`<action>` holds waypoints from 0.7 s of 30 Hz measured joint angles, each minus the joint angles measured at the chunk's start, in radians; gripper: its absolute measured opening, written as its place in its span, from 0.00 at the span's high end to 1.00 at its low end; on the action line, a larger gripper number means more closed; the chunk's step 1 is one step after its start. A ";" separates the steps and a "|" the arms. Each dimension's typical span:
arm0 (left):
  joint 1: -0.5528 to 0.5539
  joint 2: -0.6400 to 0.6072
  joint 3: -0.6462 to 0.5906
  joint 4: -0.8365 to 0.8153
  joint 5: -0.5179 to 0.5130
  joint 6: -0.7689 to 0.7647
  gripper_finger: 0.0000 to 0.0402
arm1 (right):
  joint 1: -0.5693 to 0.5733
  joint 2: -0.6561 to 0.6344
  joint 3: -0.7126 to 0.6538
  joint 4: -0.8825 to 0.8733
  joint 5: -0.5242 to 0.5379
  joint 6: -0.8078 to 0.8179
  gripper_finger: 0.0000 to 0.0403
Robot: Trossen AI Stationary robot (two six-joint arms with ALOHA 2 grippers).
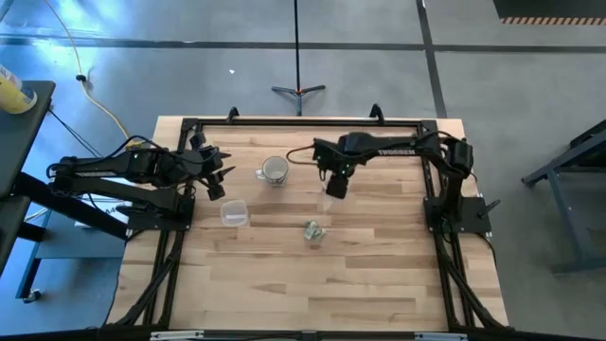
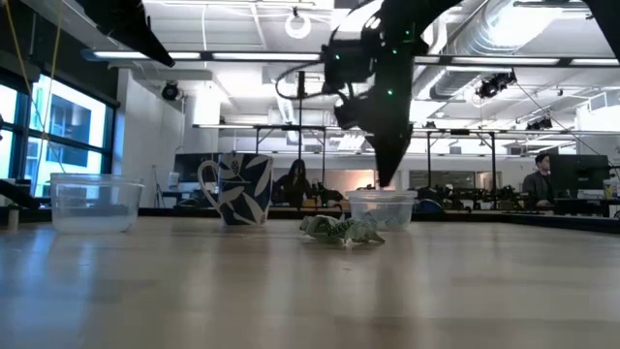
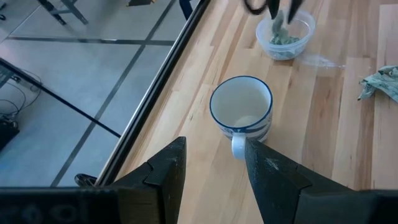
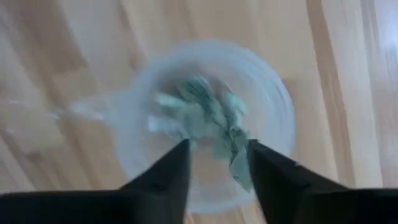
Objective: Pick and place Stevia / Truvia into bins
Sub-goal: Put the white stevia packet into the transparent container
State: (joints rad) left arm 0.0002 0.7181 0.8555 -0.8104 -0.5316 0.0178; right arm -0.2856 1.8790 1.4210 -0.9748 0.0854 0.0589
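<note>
The small round clear cup (image 2: 381, 208) stands on the table with several pale green and white packets (image 4: 205, 115) inside it. My right gripper (image 4: 217, 146) hovers open straight above the cup (image 3: 286, 37), fingers pointing down. One packet (image 4: 238, 168) shows close beside one finger; whether they touch, I cannot tell. A loose pile of packets (image 1: 314, 230) lies flat on the wood nearer the near edge, also in the low view (image 2: 339, 231). My left gripper (image 1: 220, 180) waits open at the table's left side, above the wood and aimed toward the mug.
A white mug with a blue pattern and handle (image 1: 275, 170) stands between the two grippers. A squarish clear tub (image 1: 234, 213) sits near the left arm. A black frame rail (image 3: 155, 93) runs along the far edge. Bare wood stretches toward the near edge.
</note>
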 joint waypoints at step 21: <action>0.000 0.000 0.000 0.000 0.000 0.000 0.50 | 0.383 0.080 0.001 0.339 -0.137 -0.291 0.48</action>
State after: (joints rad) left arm 0.0002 0.7177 0.8555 -0.8106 -0.5316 0.0177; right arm 0.0975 1.9593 1.4216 -0.6358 -0.0514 -0.2321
